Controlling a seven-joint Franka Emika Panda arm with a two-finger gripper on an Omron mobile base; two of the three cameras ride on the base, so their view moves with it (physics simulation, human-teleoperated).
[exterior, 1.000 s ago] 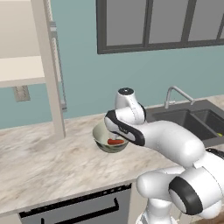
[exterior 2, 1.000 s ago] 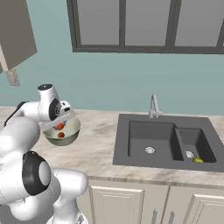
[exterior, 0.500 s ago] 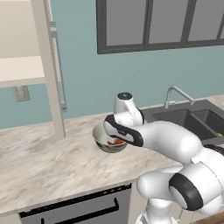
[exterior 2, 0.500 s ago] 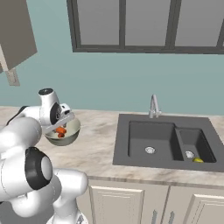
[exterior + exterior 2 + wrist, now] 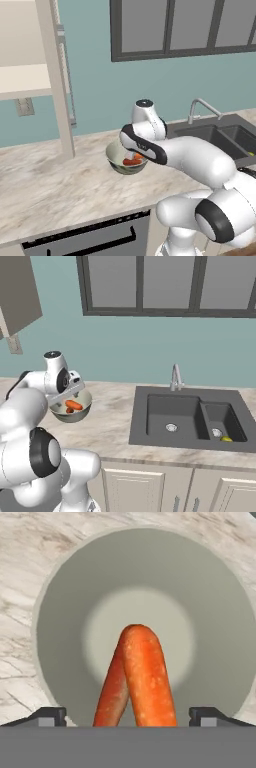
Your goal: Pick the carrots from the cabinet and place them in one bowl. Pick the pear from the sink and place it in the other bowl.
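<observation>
Two orange carrots (image 5: pixel 137 677) lie crossed in the bottom of the cream-lined bowl (image 5: pixel 210 602), which stands on the marble counter. My gripper (image 5: pixel 127 717) hangs just above them, open. Its fingertips (image 5: pixel 47 716) stand wide apart on either side and touch neither carrot. From the base, the bowl (image 5: pixel 120 161) with the carrots (image 5: pixel 74 405) sits under my hand. The yellow-green pear (image 5: pixel 226 439) lies in the right basin of the dark sink (image 5: pixel 185 416). The cabinet's pale shelf (image 5: pixel 25 75) is up at the left. The other bowl is out of view.
A curved chrome faucet (image 5: pixel 176 377) rises behind the sink. The cabinet's upright post (image 5: pixel 60 85) stands on the counter left of the bowl. A dark oven front (image 5: pixel 85 237) sits below the counter edge. A window (image 5: pixel 170 286) spans the back wall.
My jaws have gone from shut to wide open above the bowl. The upper carrot now lies free in it. The hand has stayed over the bowl.
</observation>
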